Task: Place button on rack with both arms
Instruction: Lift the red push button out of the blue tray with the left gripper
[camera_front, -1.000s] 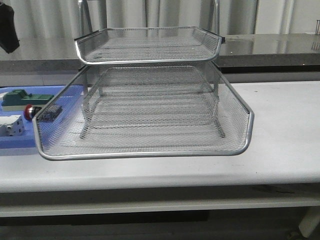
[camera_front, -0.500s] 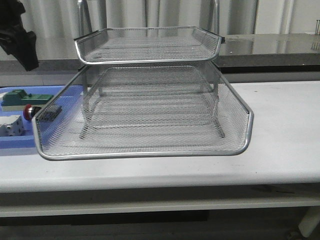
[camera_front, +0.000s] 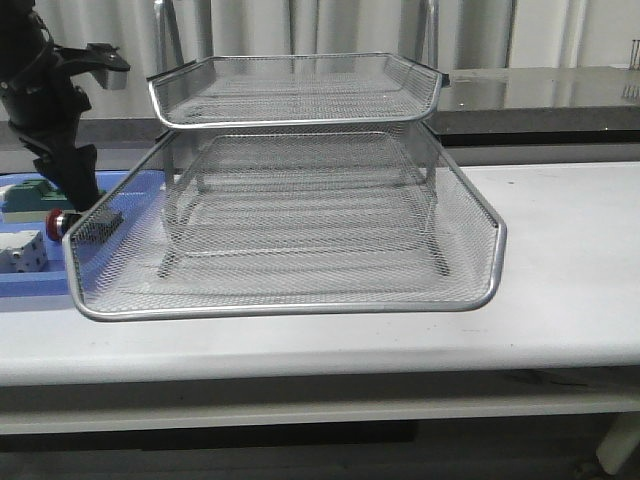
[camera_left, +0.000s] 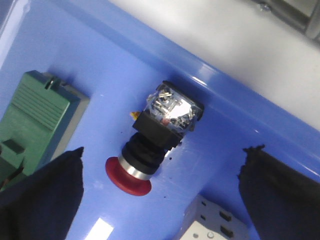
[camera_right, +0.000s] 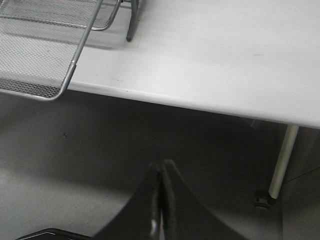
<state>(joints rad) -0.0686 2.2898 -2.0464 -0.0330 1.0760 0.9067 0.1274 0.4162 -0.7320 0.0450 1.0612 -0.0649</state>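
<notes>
Left wrist view: left end effector (camera_left: 160, 195) spread apart, straddling the button (camera_left: 152, 142); right end effector (camera_right: 160, 200) pressed together.

Red-capped button (camera_left: 150, 145) on blue tray (camera_left: 250, 115); silver mesh rack (camera_front: 290, 220)

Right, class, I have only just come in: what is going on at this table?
The left gripper hangs open over the button, which lies on its side in the blue tray, not yet gripped. The rack stands beside it with its lower tray pulled out and nothing in it. The right gripper is shut, off the table's edge.
</notes>
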